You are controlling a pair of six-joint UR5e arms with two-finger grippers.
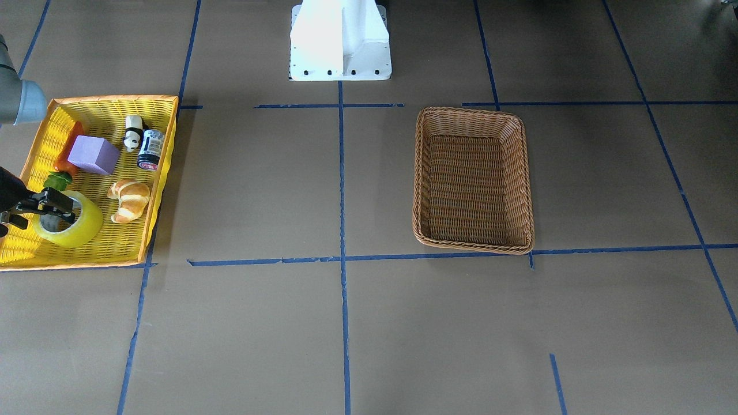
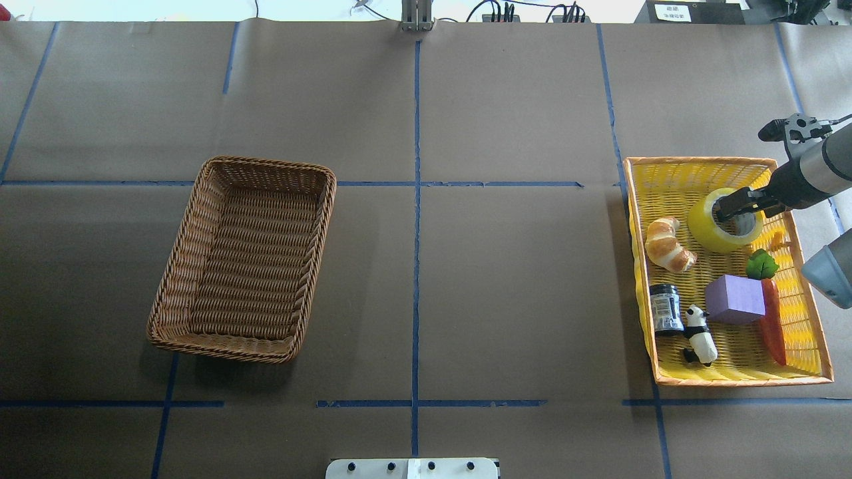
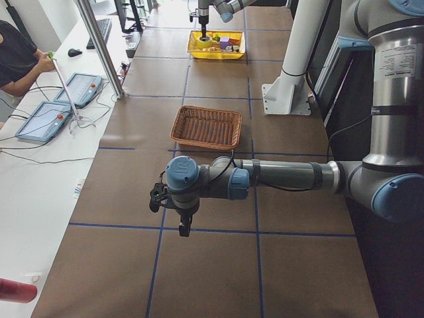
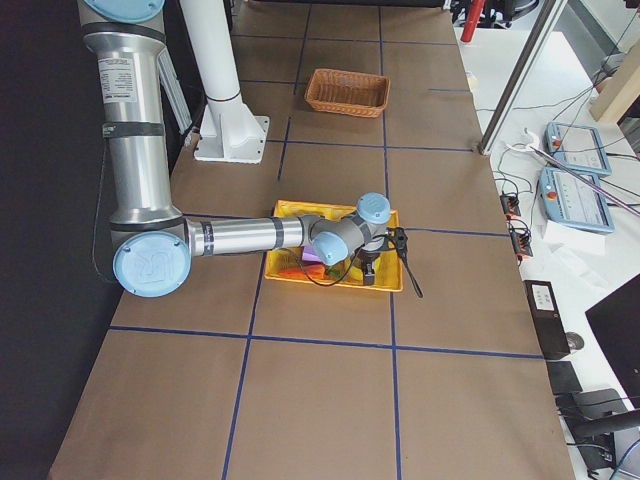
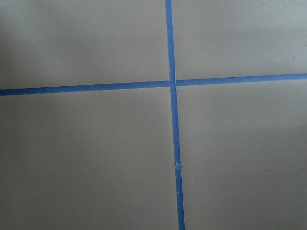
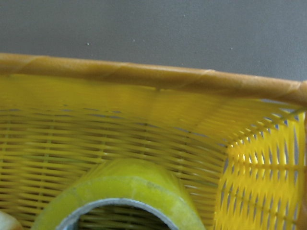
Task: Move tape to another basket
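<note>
The tape (image 2: 704, 229) is a yellow-green roll lying flat at the far end of the yellow basket (image 2: 699, 160). It also shows in the front view (image 1: 86, 229) and the right wrist view (image 6: 129, 187). My right gripper (image 2: 733, 206) is low over the roll's hole, its jaws apart at the rim and core (image 1: 53, 208). The tape rests on the basket floor. The brown wicker basket (image 2: 243, 266) stands empty on the other side of the table (image 1: 470, 184). My left gripper (image 3: 180, 218) shows only in the exterior left view, so I cannot tell whether it is open or shut.
The yellow basket also holds a croissant (image 2: 665, 246), a purple block (image 2: 735, 299), a toy carrot (image 2: 773, 326), a small can (image 2: 665, 308) and a panda figure (image 2: 700, 334). The robot's white base (image 1: 340, 40) stands at the table's middle edge. The left wrist view shows only taped brown table.
</note>
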